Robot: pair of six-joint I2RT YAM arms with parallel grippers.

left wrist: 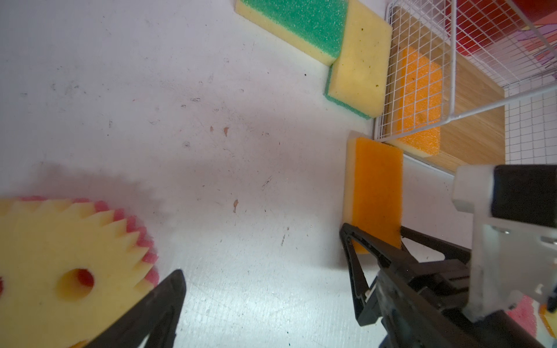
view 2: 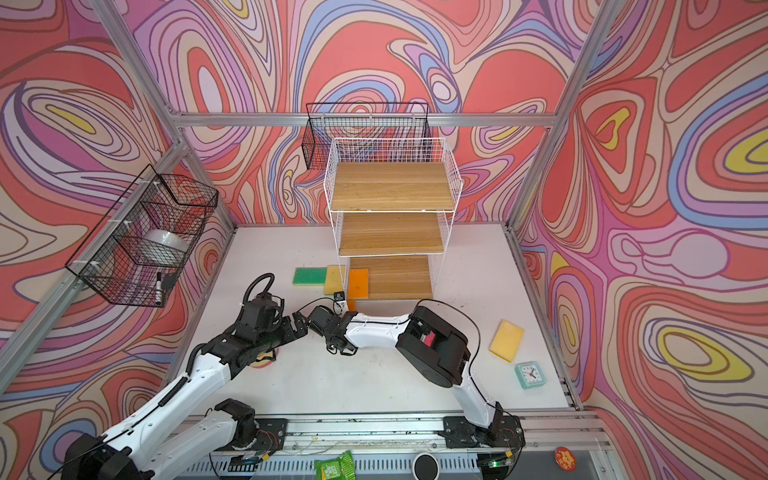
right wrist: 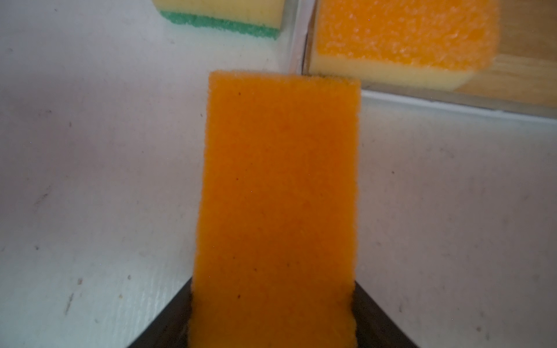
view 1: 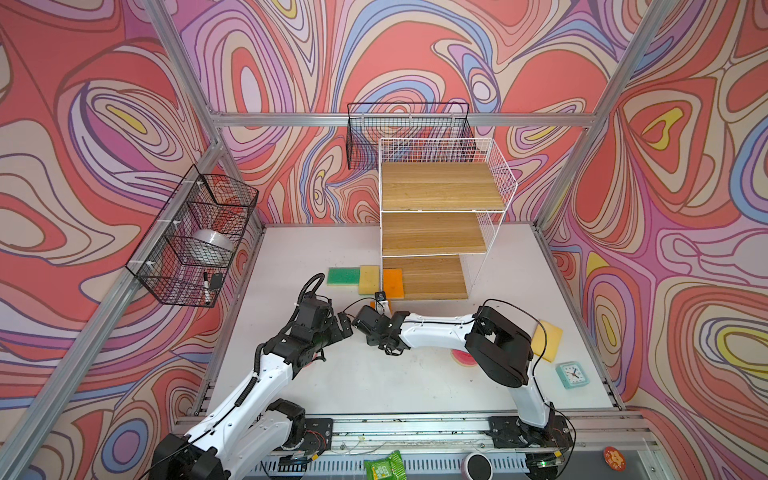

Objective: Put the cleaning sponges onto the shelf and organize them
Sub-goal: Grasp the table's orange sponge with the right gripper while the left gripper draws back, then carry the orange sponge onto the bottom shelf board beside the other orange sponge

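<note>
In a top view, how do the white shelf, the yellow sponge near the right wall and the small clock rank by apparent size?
1. Shelf, by far the largest.
2. Yellow sponge.
3. Clock, clearly smaller than the sponge.

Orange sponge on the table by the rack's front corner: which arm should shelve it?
Right. The right tool grips the orange sponge by both sides, just in front of the shelf. The left tool stands open beside the round smiley sponge, holding nothing.
</note>
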